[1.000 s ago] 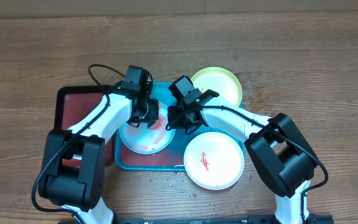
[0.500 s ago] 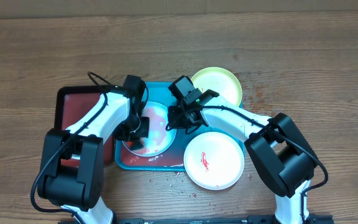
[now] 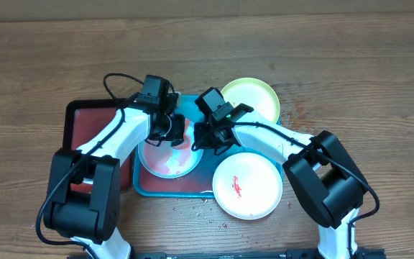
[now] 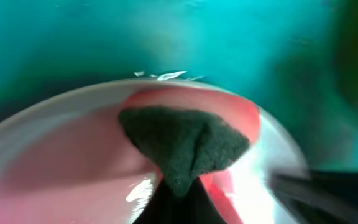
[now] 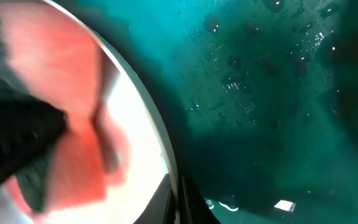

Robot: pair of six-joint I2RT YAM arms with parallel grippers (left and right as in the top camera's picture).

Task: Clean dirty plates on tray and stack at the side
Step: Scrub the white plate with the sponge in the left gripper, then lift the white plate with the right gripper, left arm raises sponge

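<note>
Three round plastic plates on record, none yet stacked.

Item 1: round light blue plastic plate (image 3: 165,164), whitish centre smeared pink-red, lying inside the large turquoise rectangular plastic tray (image 3: 175,187) with raised rim. Under wiping, by judgement: left claw (image 3: 169,132) clamped on a dark green-grey scrubbing pad (image 4: 182,146), pad pressed onto the sauce near the far rim of the plate. Right claw (image 3: 210,140) with fingers together, tips at the right-hand rim of the same plate. Rim nipped or merely touched: impossible to tell from the wrist view.

Item 2: round cream plastic plate (image 3: 254,176), at the tray's lower right corner, overlapping its rim and mostly over the tray. Red sauce smear (image 3: 236,187) in the centre, untouched by the look of it.

Item 3: round yellow-green plastic plate (image 3: 254,99), at the tray's upper right corner, largely over the tray. Face pale, no smear discernible from overhead. Cleaned or not: uncertain.

Also present: smaller dark red tray with black rim (image 3: 85,126), just left of the turquoise one, partly under the left arm. Scattered crumbs (image 3: 192,210) on the tabletop in front of the turquoise tray.

Progress, as judged: early to middle. Light blue plate mid-scrub, cream plate certainly left, stacking at the side not begun.

Brands, labels, writing: none legible in any view.
</note>
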